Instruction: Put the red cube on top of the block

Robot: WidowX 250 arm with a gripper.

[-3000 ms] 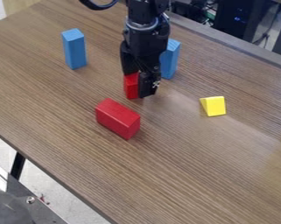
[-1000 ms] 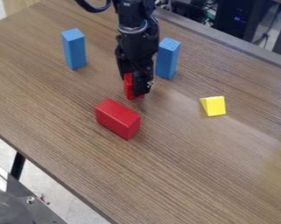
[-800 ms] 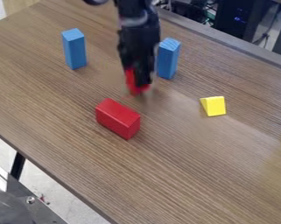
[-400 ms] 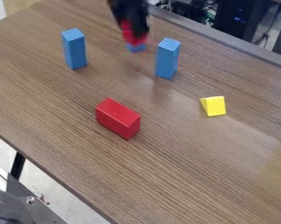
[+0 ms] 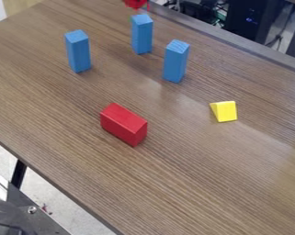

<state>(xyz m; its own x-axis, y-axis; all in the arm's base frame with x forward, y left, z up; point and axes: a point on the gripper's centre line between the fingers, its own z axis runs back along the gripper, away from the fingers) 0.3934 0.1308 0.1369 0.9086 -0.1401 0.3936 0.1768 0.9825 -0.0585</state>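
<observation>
Okay, red cube at view's top edge, three blue blocks upright; can't tell gripper's opening or hold.

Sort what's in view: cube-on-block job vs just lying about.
Job:
red cube, at the top edge
rear blue block, nearest it, likely the target

Probably just lying about:
left blue block
right blue block
red block
yellow wedge
</observation>
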